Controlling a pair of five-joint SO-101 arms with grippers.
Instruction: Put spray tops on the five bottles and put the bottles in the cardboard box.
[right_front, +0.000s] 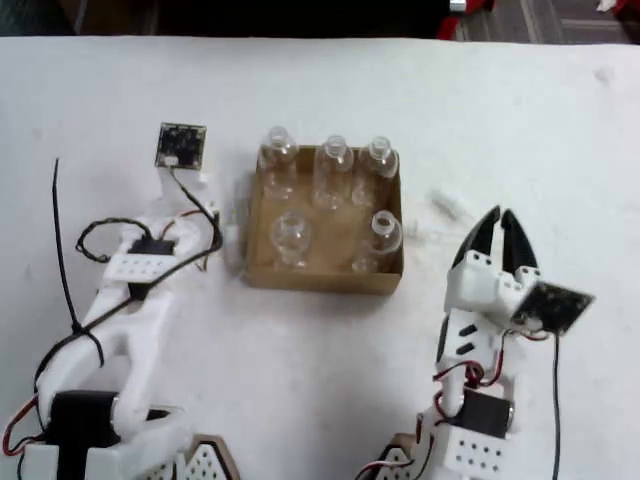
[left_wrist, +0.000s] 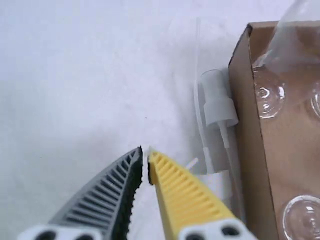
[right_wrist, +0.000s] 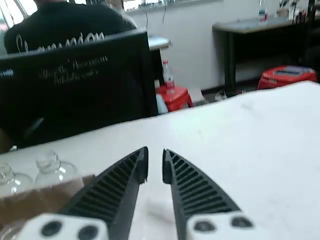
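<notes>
The cardboard box (right_front: 320, 279) stands mid-table and holds several clear bottles (right_front: 291, 236) without tops. In the left wrist view a white spray top (left_wrist: 218, 106) lies on the table against the box wall (left_wrist: 248, 150); a second one (left_wrist: 216, 177) is partly behind the yellow finger. My left gripper (left_wrist: 145, 156) hangs just beside them, shut and empty. More spray tops (right_front: 449, 205) lie right of the box. My right gripper (right_front: 502, 222) sits near them, its black fingers (right_wrist: 125, 180) nearly together with nothing between. Bottle necks (right_wrist: 50, 167) show in the right wrist view.
The left arm (right_front: 140, 265) lies along the left side of the box, with black cables (right_front: 65, 260) looping beside it. White table stretches on all sides. A black chair and a person's back show beyond the far table edge.
</notes>
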